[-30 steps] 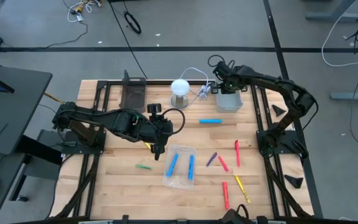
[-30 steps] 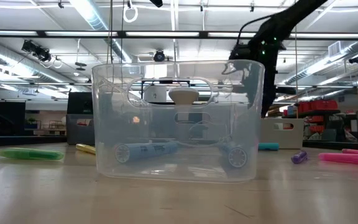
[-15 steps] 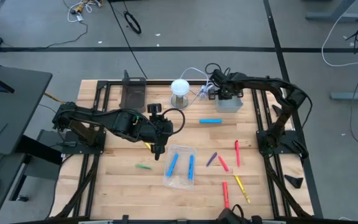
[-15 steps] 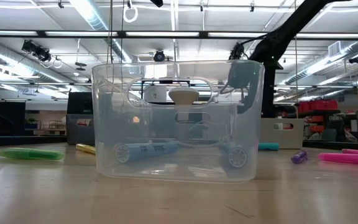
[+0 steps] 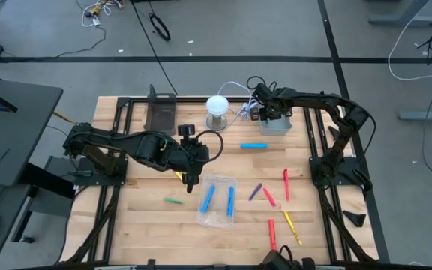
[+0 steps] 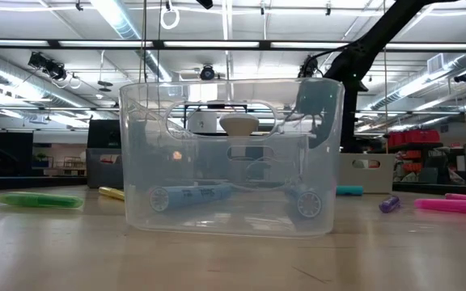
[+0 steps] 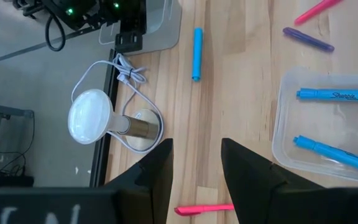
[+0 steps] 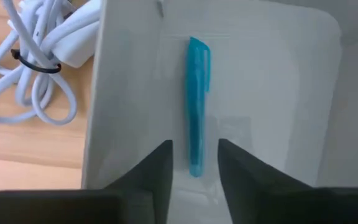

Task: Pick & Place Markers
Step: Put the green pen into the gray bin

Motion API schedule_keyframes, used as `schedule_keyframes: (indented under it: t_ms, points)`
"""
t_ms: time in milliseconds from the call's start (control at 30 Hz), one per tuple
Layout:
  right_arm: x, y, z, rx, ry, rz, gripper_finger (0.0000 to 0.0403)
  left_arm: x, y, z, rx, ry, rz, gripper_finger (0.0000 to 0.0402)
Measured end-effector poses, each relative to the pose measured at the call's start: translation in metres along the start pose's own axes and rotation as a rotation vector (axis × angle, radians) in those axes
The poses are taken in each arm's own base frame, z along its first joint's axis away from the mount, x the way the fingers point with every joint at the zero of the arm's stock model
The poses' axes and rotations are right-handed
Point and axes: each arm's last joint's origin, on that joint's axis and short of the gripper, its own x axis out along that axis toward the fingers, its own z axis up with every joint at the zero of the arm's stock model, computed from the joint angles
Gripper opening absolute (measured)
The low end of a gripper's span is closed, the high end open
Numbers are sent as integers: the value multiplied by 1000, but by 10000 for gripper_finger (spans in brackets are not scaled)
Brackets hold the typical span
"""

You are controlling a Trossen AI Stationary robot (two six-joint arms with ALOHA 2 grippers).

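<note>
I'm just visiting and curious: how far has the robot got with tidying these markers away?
Done: two blue markers lie in the clear tray, one teal marker in the grey tray. In hand: nothing; the right arm's jaws stand open over that marker, the left arm's open beside the clear tray. Left: several loose markers on the table, such as the green one and the blue one.

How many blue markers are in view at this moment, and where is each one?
4: two blue markers in the clear tray, one loose on the table, one in the grey bin. Others may be hidden.
</note>
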Motion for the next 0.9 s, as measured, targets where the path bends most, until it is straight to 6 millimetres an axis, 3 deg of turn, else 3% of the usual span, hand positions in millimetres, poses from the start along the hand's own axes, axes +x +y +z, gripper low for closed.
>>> schedule_keyframes:
  t_ms: [267, 567, 900]
  points:
    - [-9, 3, 8, -31, -38, -20, 172, 0, 0, 0, 0, -4, 0, 142]
    - [-56, 15, 26, -88, -38, -78, 166, 0, 0, 0, -2, -3, 0, 142]
    - [-93, 29, 12, -170, -75, -81, 175, 0, 0, 0, 14, -3, 0, 142]
